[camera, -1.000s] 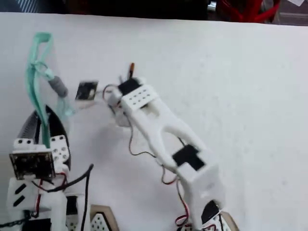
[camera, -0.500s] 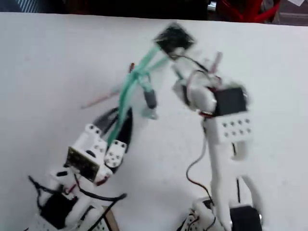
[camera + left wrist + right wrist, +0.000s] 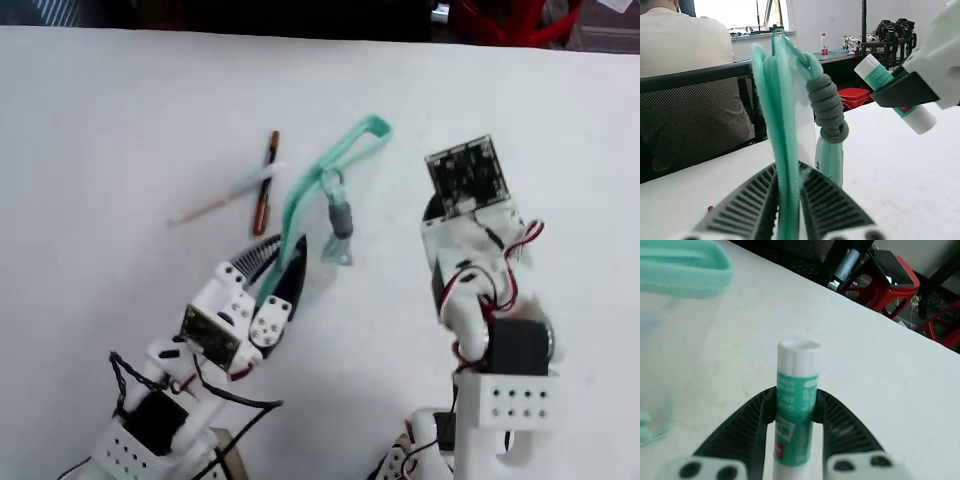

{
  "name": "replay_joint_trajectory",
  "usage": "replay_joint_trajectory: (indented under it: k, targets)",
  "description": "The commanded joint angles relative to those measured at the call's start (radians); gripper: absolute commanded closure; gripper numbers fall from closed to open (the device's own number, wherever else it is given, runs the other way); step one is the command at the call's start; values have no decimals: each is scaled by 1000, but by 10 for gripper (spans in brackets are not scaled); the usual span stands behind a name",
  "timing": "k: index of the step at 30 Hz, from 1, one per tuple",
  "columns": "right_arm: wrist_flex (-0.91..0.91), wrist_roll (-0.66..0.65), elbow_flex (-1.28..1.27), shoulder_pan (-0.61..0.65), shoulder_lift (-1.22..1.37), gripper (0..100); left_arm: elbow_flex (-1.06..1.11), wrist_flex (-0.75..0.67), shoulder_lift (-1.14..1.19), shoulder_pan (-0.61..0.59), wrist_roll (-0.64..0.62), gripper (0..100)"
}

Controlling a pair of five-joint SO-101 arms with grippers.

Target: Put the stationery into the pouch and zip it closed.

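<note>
A clear pouch with a teal zip rim (image 3: 325, 180) hangs tilted from my left gripper (image 3: 276, 262), which is shut on its rim (image 3: 785, 150). A grey cord pull (image 3: 342, 218) dangles from the zip. My right gripper (image 3: 795, 410) is shut on a white and green glue stick (image 3: 796, 390), held upright just right of the pouch. The left wrist view has that glue stick (image 3: 892, 92) close beside the cord pull (image 3: 827, 107). The pouch's teal rim (image 3: 685, 267) sits near the stick's tip. A brown pen (image 3: 265, 185) and a pencil (image 3: 215, 205) lie crossed on the table.
The white table (image 3: 120, 120) stretches wide to the left and back. The right arm's body (image 3: 495, 350) stands at the front right. Beyond the far edge are a mesh chair (image 3: 700, 120) and red stools (image 3: 900, 285).
The left arm has swung the pouch from the far left to the table's middle. The right arm has drawn back from the pen and pencil to the right, holding the glue stick.
</note>
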State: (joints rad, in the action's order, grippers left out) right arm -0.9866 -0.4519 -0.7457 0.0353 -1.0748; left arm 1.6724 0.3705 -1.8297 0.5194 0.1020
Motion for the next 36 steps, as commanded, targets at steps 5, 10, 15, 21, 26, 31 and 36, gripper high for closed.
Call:
replay_joint_trajectory:
  k: [5,10,15,21,26,31,36]
  targets:
    - [21,8,-84,28,-114,981,-14,18,38,-62,-14,973]
    - [39,127,-135,87,-105,981,-89,11,151,-61,-15,972]
    - [145,290,-239,156,-104,981,-262,9,352,-61,-17,972]
    - [255,299,-387,133,-113,981,-428,9,697,21,-6,976]
    - [357,299,-473,124,-113,981,-470,-98,800,50,-5,976]
    - [449,296,-552,124,-110,981,-319,-239,796,28,37,976]
    - [460,292,-557,122,-105,981,-206,-253,794,107,199,976]
